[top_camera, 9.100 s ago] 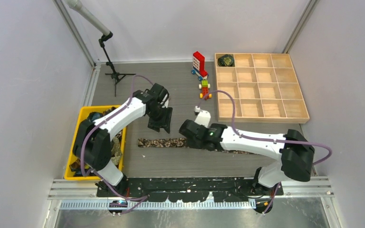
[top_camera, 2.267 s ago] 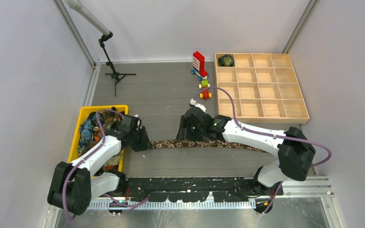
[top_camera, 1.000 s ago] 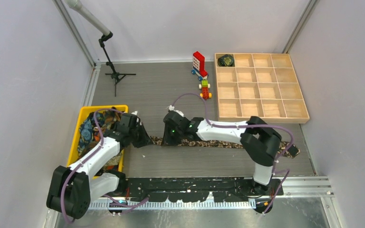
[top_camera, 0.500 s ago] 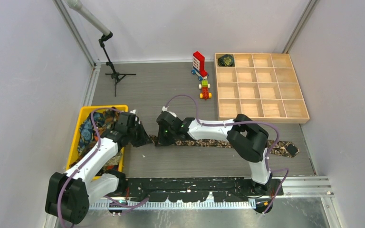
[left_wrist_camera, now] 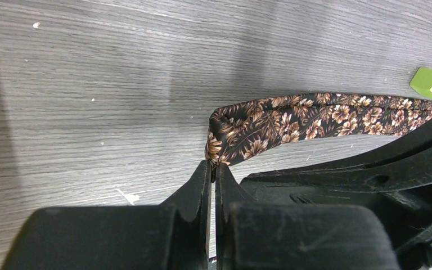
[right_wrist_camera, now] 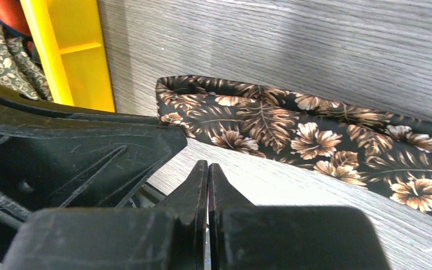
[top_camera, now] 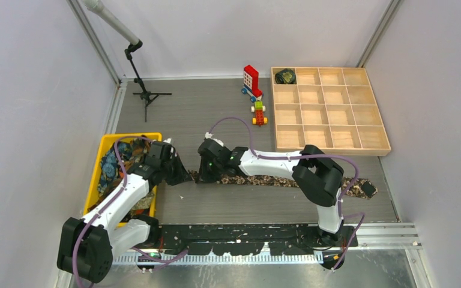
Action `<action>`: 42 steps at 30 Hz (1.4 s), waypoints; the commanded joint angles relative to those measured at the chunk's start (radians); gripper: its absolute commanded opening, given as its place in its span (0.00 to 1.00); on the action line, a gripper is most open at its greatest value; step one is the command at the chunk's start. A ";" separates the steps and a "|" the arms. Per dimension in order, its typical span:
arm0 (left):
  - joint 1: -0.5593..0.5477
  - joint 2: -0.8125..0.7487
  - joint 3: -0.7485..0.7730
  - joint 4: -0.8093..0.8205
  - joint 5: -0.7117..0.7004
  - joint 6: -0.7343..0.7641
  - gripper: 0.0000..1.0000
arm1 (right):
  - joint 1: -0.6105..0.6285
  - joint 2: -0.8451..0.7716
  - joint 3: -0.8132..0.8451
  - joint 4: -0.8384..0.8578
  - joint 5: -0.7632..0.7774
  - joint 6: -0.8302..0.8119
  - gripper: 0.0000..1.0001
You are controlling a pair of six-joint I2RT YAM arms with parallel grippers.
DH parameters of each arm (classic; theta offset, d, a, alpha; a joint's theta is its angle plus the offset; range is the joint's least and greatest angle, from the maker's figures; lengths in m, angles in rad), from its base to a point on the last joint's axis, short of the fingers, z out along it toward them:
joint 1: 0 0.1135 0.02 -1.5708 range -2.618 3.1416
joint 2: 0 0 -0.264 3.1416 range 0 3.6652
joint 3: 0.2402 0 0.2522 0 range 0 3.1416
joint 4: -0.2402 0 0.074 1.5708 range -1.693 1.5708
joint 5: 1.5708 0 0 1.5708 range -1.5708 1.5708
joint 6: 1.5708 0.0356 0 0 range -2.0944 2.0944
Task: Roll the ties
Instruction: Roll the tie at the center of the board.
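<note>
A long brown floral tie (top_camera: 276, 180) lies flat across the table, running left to right. My left gripper (top_camera: 183, 177) is shut on its folded left end, and in the left wrist view the corner of the tie (left_wrist_camera: 315, 115) sits pinched between the fingertips (left_wrist_camera: 205, 171). My right gripper (top_camera: 203, 176) hovers right beside it over the same end. It is shut with nothing between its jaws, and the tie (right_wrist_camera: 315, 135) lies just beyond its tips. A rolled dark tie (top_camera: 286, 76) sits in the far-left cell of the wooden tray (top_camera: 330, 150).
A yellow bin (top_camera: 126, 137) holding more ties stands at the left, close behind my left arm. Red-and-white toy bricks (top_camera: 251, 81) and a small toy (top_camera: 258, 114) lie left of the tray. A small green block (left_wrist_camera: 431, 83) rests by the tie. A microphone stand (top_camera: 144, 93) stands at the back left.
My right gripper has slid left along the tie toward the left gripper and closed its jaws. The left gripper has moved sideways and closed on the tie.
</note>
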 commanded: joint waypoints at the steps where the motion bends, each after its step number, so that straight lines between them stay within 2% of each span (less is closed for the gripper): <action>1: 0.004 0.000 0.037 -0.009 -0.013 0.002 0.00 | 0.008 -0.046 0.047 -0.033 0.044 -0.003 0.04; 17: 0.003 -0.022 0.052 -0.032 -0.017 0.005 0.00 | 0.005 0.051 0.158 -0.150 0.125 -0.039 0.02; 37: 0.004 -0.033 0.083 -0.058 0.006 -0.008 0.00 | 0.001 0.130 0.201 -0.152 0.115 -0.064 0.01; 42: 0.004 -0.035 0.095 -0.071 0.008 -0.007 0.00 | -0.001 0.145 0.206 -0.099 0.088 -0.070 0.00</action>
